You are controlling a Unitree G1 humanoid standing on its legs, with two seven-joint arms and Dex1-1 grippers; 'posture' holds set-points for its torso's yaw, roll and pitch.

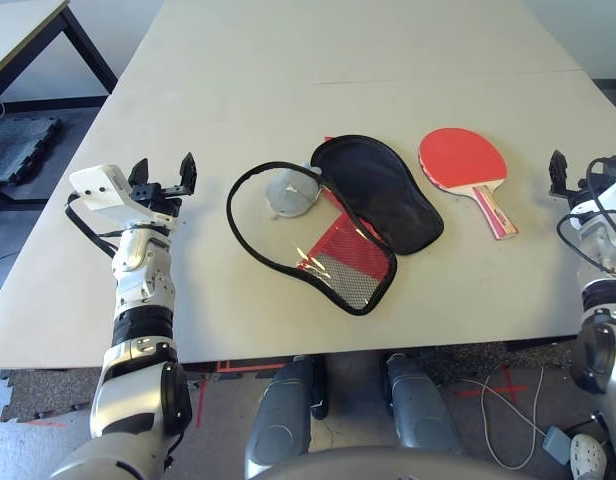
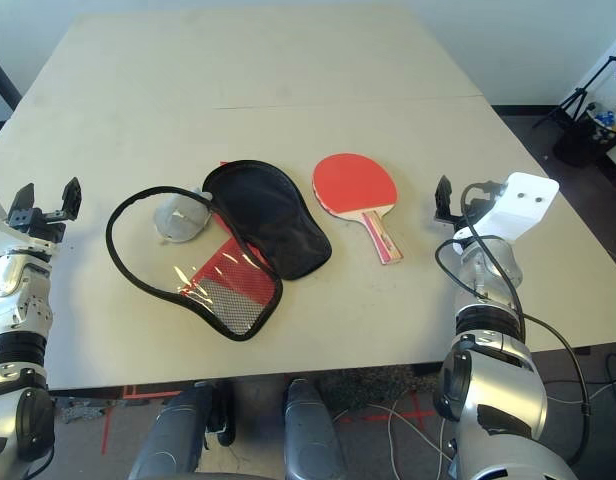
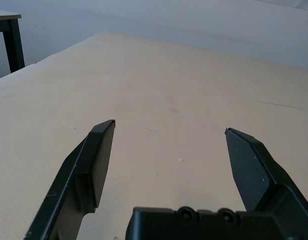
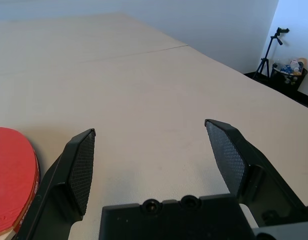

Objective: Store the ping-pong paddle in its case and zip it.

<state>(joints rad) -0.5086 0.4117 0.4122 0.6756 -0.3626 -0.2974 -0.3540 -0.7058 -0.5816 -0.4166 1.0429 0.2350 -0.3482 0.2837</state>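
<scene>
Nothing is picked up yet: both claws, left (image 1: 163, 175) and right (image 2: 454, 202), hang open and empty, so the right one should reach for the paddle (image 1: 466, 163) at about ten o'clock from it, then slide it into the open case (image 1: 333, 215) on the bench (image 1: 288, 80).

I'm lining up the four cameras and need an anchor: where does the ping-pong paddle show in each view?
Left eye view: ping-pong paddle right of centre, beside the case.
Right eye view: middle, handle toward the near table edge.
Left wrist view: not in it.
Right wrist view: red face at the lower left edge.
Shared landmark: the open case's black flap, just left of the paddle in both eye views.
</scene>
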